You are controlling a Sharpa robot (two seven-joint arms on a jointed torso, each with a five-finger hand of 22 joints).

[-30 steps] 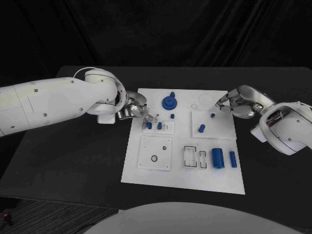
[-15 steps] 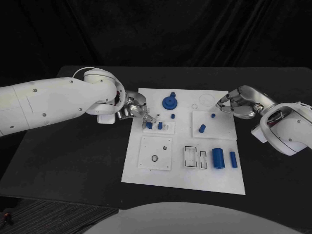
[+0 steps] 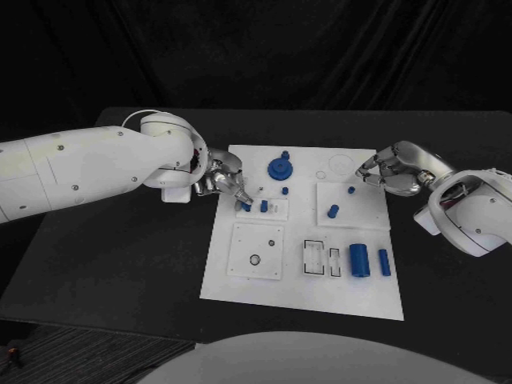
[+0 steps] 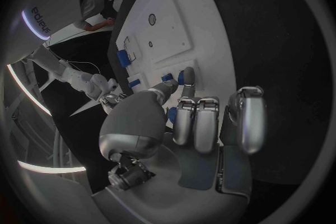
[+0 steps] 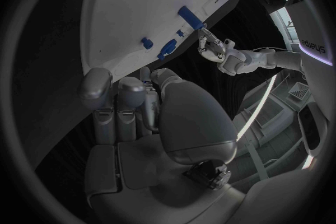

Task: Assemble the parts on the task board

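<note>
Head view showed the white task board (image 3: 308,296) lying in the middle of the black tabletop (image 3: 106,264), blue parts on it. The left hand (image 3: 224,186) reached over the board's left edge and pinched a small blue peg (image 3: 246,206) standing in a small white block. The right hand (image 3: 386,170) hung over the board's right edge, fingers curled in, clenched on nothing.
</note>
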